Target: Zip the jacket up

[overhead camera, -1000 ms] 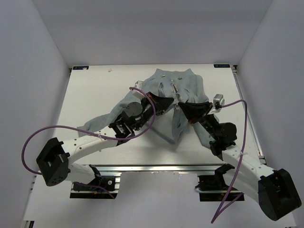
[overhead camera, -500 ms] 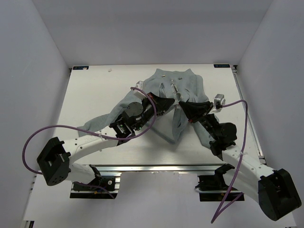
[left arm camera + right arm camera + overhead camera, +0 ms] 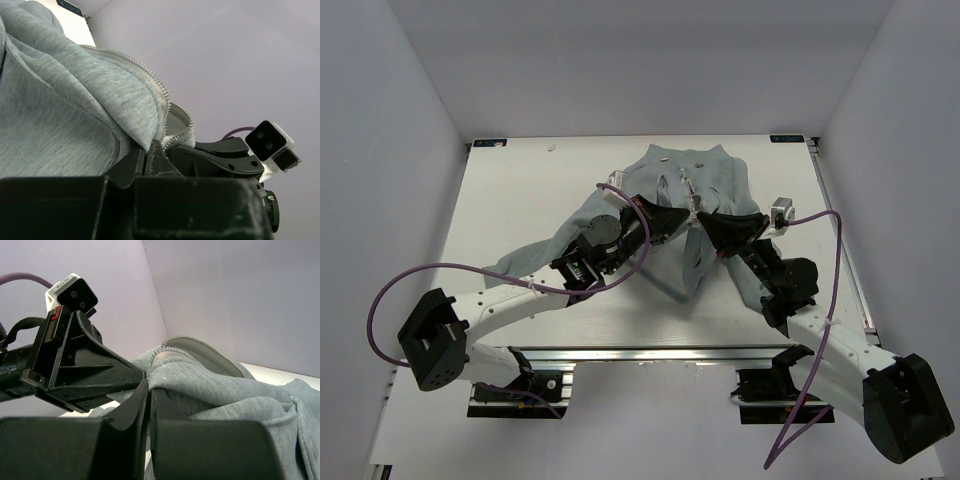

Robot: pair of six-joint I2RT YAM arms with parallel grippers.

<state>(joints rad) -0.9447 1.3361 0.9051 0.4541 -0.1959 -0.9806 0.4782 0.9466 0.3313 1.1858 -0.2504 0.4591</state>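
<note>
Grey soft-fabric jacket (image 3: 710,170) hung clamped in black left gripper (image 3: 150,149) and right gripper (image 3: 148,386) — uneven tugging might slip it free.

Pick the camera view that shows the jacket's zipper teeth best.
Left wrist: the zipper runs close up along the jacket edge, with its teeth distinct. The right wrist view shows only a short arc of teeth over a fold. The top view shows the zipper as a thin line mid-jacket.
</note>
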